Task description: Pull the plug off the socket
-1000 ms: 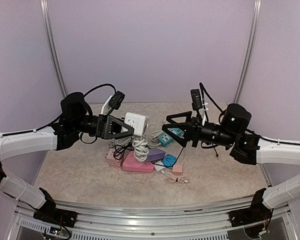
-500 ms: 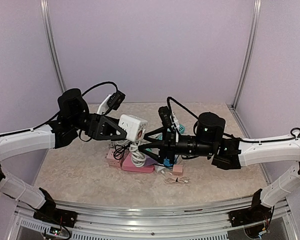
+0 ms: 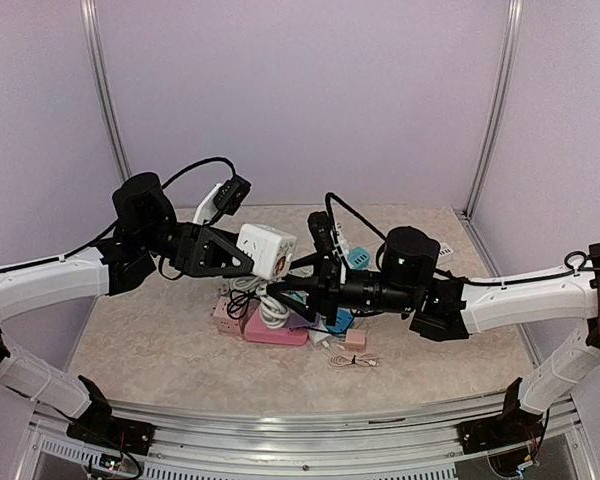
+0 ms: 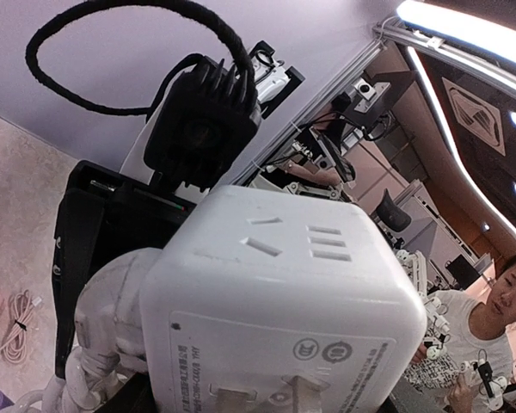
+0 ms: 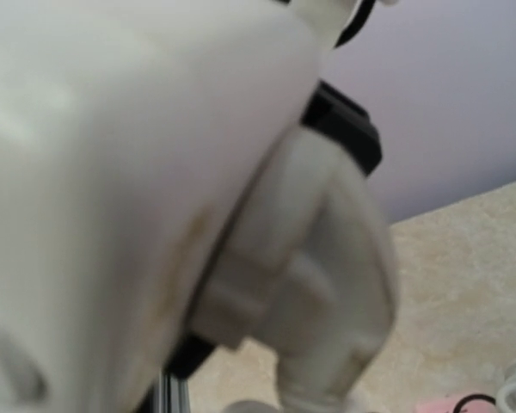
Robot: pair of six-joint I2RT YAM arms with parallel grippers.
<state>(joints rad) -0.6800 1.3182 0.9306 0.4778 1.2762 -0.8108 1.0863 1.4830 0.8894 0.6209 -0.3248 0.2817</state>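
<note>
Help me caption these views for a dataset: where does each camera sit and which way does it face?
Top external: high behind the robot, facing down at the table; shows left arm, right arm, left tool holding cube socket.
Left wrist: on the left arm, facing the cube socket; own tool hardly shows.
Right wrist: on the right arm, facing the blurred plug; own tool unseen.
All share the cube socket.

Plug blurred, seemingly pressed close, socket cube cut off below
</note>
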